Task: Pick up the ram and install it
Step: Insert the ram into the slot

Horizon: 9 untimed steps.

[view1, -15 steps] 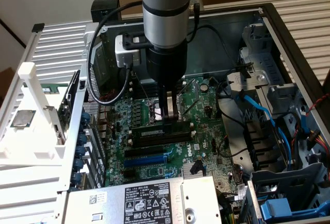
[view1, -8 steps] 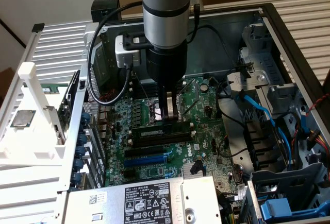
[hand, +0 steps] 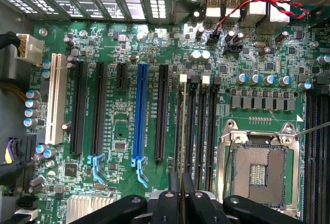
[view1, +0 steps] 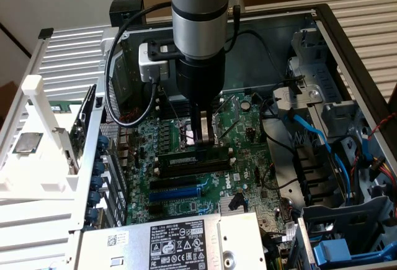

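Inside the open computer case: the ram (view1: 186,157) stands on its long edge on the green motherboard (view1: 242,118).
Alignment: in the wrist view the stick runs edge-on along a slot with white end clips.
Seating: cannot tell whether it is pushed home.
Jaws: clamped together on the ram's upper edge.
Neighbours: black slots (hand: 198,126) and a processor socket (hand: 260,172) to one side, a blue slot (hand: 139,110) to the other.

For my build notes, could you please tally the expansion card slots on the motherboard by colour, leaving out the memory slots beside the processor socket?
White slot: 1
Blue slot: 1
Black slots: 4 (three long, one short)
Total: 6
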### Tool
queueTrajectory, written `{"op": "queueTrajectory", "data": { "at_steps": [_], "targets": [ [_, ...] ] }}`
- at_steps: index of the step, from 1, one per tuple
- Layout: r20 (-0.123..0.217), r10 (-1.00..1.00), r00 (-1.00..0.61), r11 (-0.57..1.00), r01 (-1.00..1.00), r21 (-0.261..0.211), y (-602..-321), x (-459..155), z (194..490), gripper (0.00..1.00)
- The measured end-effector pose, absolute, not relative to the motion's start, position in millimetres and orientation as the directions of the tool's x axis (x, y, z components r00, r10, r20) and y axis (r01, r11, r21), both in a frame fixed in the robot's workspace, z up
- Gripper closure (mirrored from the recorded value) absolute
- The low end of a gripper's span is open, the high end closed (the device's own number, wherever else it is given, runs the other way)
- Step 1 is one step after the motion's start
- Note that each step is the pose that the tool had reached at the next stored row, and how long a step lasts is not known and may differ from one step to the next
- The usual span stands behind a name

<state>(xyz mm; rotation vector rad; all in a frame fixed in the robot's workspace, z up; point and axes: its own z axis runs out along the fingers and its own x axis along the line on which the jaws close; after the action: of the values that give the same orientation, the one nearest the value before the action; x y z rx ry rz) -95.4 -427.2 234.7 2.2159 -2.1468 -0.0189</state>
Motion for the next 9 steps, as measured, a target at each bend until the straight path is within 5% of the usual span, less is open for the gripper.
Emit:
{"op": "queueTrajectory", "data": {
  "at_steps": [9],
  "targets": [
    [0.03, -0.999, 0.021, -0.02, -0.999, 0.049, -427.2, -95.4, 234.3, 0.87]
  ]
}}
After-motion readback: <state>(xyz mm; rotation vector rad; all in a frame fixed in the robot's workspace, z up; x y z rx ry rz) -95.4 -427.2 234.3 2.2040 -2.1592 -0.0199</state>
